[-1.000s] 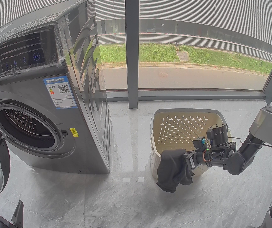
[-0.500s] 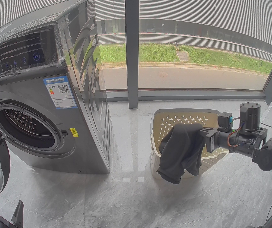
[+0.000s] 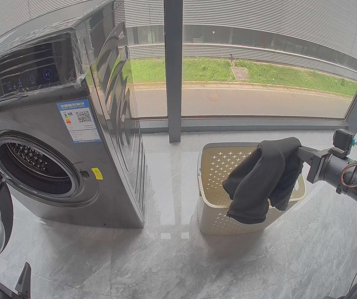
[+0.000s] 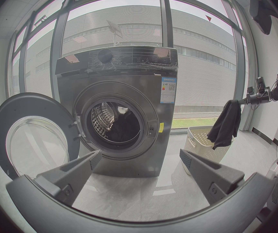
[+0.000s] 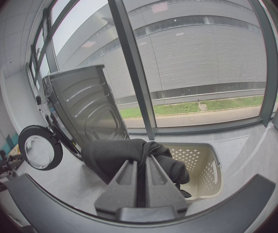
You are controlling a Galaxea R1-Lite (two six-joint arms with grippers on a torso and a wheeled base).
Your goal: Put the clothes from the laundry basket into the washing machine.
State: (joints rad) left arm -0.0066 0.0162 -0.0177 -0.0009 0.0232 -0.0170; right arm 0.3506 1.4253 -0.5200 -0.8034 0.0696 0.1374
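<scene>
Dark grey garment point(image 3: 265, 179) hangs bunched from the right pincer point(image 3: 301, 151), whose two fingers are clenched tight on a fold of it. Right beneath the pincer sits the laundry basket point(image 3: 211, 219), and the cloth's lower end dangles above the rim, lifted free. What shows of the basket's perforated inside holds no other clothes, so this may be the last piece. The lift-out looks done, then, and the carry is the step in hand.

Well apart from that pincer, off toward the robot's left, stands the washing machine point(image 3: 62, 104), door point(image 4: 35, 136) wide and drum mouth point(image 3: 35, 165) open. The left pincer point(image 4: 139, 153) sits low in front of that drum, fingers spread, grasping nothing.

Next call: take the load across the bare floor point(image 3: 166, 254) to the mouth, high enough that the trailing cloth clears the rim and the door seal, then release well inside.
</scene>
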